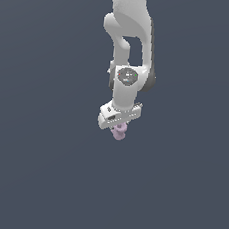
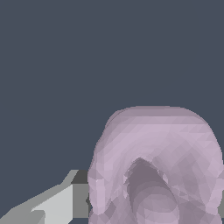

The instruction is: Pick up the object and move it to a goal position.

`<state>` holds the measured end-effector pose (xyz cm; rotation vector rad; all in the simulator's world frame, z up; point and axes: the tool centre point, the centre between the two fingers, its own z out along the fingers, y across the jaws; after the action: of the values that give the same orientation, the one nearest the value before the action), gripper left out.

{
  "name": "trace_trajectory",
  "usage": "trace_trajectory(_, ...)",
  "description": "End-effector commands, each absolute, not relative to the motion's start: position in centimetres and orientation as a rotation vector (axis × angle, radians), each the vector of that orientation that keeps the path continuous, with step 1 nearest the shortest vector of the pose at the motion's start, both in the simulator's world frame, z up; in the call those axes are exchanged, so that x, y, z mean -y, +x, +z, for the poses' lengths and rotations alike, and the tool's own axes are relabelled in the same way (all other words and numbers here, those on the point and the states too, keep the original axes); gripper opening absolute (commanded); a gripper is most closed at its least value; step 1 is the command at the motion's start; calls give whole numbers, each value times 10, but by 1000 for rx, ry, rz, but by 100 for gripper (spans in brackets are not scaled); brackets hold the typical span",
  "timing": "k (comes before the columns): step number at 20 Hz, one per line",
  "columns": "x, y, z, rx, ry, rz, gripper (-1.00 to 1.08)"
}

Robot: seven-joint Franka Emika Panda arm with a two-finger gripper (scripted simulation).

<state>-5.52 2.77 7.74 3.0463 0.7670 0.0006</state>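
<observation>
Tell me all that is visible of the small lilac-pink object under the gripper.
The object is a small, pale lilac-pink lump with a faceted, knobbly surface and a matte look. In the wrist view it shows a rounded, arch-like outer part around a darker hollow with a rounded knob inside. It sits directly under the white gripper, much narrower than it, between the fingers; one grey-white finger lies right beside it. Whether it rests on the dark ground cannot be told.

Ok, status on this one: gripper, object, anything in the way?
Gripper shut on the lilac object. Object fills the lower right of the wrist view. Nothing else visible around it.
</observation>
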Motion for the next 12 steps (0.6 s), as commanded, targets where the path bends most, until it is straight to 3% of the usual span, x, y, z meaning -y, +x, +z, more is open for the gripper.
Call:
trace_trajectory(1,-18,-49,81,-765,3046,2,-100)
trace_trajectory(12,51,0,109,-766,3047,1,-100)
